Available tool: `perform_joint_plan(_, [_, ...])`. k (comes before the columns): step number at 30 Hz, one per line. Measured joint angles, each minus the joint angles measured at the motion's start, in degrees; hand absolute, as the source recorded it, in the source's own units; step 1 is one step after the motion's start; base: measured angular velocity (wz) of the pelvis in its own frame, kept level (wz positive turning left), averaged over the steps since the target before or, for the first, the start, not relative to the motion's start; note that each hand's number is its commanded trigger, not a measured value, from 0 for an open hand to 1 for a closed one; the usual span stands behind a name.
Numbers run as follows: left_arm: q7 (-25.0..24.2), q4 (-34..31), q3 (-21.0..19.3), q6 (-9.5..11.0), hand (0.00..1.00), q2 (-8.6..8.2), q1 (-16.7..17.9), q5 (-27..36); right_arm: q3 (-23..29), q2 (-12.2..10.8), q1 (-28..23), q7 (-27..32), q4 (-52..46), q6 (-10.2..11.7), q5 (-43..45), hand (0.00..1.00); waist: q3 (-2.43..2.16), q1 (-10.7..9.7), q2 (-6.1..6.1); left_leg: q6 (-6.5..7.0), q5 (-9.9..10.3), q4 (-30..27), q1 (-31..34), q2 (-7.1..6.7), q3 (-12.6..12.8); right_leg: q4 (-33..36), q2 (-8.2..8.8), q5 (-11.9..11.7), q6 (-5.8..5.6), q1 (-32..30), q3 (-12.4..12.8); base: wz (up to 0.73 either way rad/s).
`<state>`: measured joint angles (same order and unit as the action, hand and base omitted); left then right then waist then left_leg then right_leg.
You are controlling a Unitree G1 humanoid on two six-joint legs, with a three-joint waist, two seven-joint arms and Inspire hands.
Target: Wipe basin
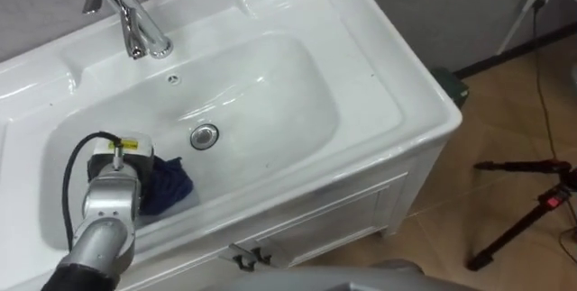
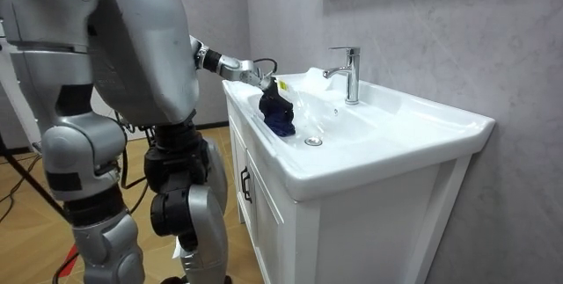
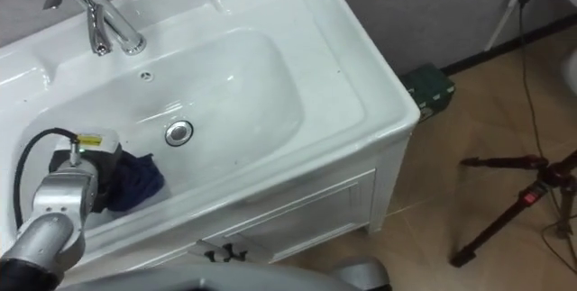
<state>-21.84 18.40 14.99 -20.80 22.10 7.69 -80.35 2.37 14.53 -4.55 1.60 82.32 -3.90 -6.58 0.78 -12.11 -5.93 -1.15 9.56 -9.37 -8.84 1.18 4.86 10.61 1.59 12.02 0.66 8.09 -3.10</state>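
Your L hand (image 1: 119, 176) sits lower left of frame in the basin (image 1: 270, 84), fingers buried in the dark blue cloth (image 1: 169, 186) so can't tell their grip; cloth pokes out to its right, w/ the drain (image 1: 205, 135) just up-right of it, so sweep that way.

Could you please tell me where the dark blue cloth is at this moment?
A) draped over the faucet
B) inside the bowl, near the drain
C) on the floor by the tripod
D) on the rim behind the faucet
B: the dark blue cloth lies inside the basin, left of the drain, at the left hand.
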Motion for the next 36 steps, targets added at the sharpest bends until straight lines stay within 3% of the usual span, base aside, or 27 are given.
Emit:
perform_joint_plan(5, [15.6, 11.6, -0.8, -2.7, 1.0, -3.79, 0.9, -4.6, 0.1, -1.9, -2.5, 1.6, -1.5, -2.0, 2.8, 0.0, -0.53, 0.4, 1.67, -0.01, 0.0, 1.0, -3.1, 0.24, 1.5, 0.2, -0.65, 0.7, 0.26, 1.6, 2.3, -0.2])
perform_joint_plan(8, [23.1, 15.3, -0.8, -4.4, 1.0, -4.94, 1.7, -6.2, 0.1, -2.1, -4.2, 1.4, -2.6, -2.6, 4.3, 0.0, -0.81, 1.0, 2.46, -0.01, 0.0, 1.1, -4.1, 0.41, 2.2, 0.2, -0.94, 0.6, 0.38, 2.1, 3.9, -0.24])
perform_joint_plan(12, [27.7, 17.4, -2.3, -4.6, 1.0, -5.62, 1.8, -6.8, 0.2, -2.2, -5.0, 1.2, -3.3, -3.7, 4.9, 0.0, -0.99, 1.4, 3.29, -0.01, 0.0, 1.1, -4.5, 0.63, 3.4, 0.2, -1.17, 0.5, 0.55, 1.9, 4.9, -0.19])
perform_joint_plan(17, [32.7, 19.7, -3.4, -5.6, 1.0, -7.05, 0.4, -2.2, 0.0, -3.2, -6.8, 0.1, -5.7, -4.4, 6.4, 0.0, -1.04, -0.3, 4.04, -0.05, 0.0, 1.2, -4.7, 0.65, 4.4, 0.1, -1.21, 0.3, 0.59, 1.8, 6.2, -0.1])
perform_joint_plan(18, [32.8, 19.4, -3.4, -5.7, 1.0, -7.39, -0.2, -1.7, 0.0, -3.4, -7.1, -0.1, -6.1, -4.9, 6.6, 0.0, -1.04, -0.3, 4.1, -0.06, 0.0, 1.2, -4.6, 0.63, 4.4, 0.0, -1.19, 0.3, 0.58, 1.7, 6.2, 0.08])
perform_joint_plan(22, [31.2, 18.5, -3.1, -5.6, 1.0, -10.03, -4.7, 8.0, 0.2, -3.8, -6.2, -1.5, -6.0, -6.2, 6.8, 0.0, -1.01, -3.8, 4.26, -0.06, 0.0, 1.2, -3.4, 0.39, 4.5, -0.1, -0.79, 0.0, 0.14, 0.8, 5.4, 0.11])
perform_joint_plan(25, [29.9, 17.2, -0.2, -3.9, 1.0, -10.48, -7.0, 12.8, 0.1, -4.1, -5.9, -1.6, -6.5, -6.1, 6.8, 0.0, -0.83, -6.1, 4.58, -0.06, 0.0, 1.3, -3.5, 0.24, 5.0, -0.1, -0.62, -0.1, -0.11, 0.8, 5.7, -0.05])
perform_joint_plan(28, [29.8, 17.9, 1.3, -2.7, 1.0, -11.27, -9.9, 16.5, 0.1, -4.1, -6.3, -1.9, -6.9, -6.3, 6.8, 0.0, -0.78, -6.6, 4.61, -0.06, 0.1, 1.8, -3.8, 0.27, 6.1, 0.0, -0.72, -0.2, -0.27, 0.4, 6.4, -0.13])
perform_joint_plan(31, [29.4, 17.7, 1.6, -2.6, 1.0, -11.05, -10.9, 17.2, 1.2, -4.0, -6.4, -2.4, -7.5, -7.2, 6.8, 0.0, -0.57, -7.2, 4.24, 0.01, 0.1, 1.9, -2.8, 0.3, 6.9, 0.2, -0.79, -0.5, -0.54, -0.9, 7.0, -0.06])
perform_joint_plan(34, [28.3, 15.9, 1.6, -2.9, 1.0, -10.64, -11.1, 17.3, 1.4, -3.5, -6.4, -2.8, -7.7, -8.2, 6.9, 0.0, 0.16, -8.3, 2.98, 0.53, 1.5, 2.2, -1.8, 0.87, 7.4, 0.4, -1.34, -0.9, -0.84, -2.2, 7.0, -0.02])
perform_joint_plan(36, [27.8, 15.4, 1.6, -3.5, 1.0, -10.66, -11.2, 17.6, 1.4, -3.6, -6.7, -3.5, -7.8, -8.6, 6.9, 0.0, 0.24, -8.6, 2.84, 0.61, 1.9, 2.3, -1.8, 1.21, 7.8, 0.4, -1.47, -1.1, -0.98, -2.4, 7.4, -0.1])
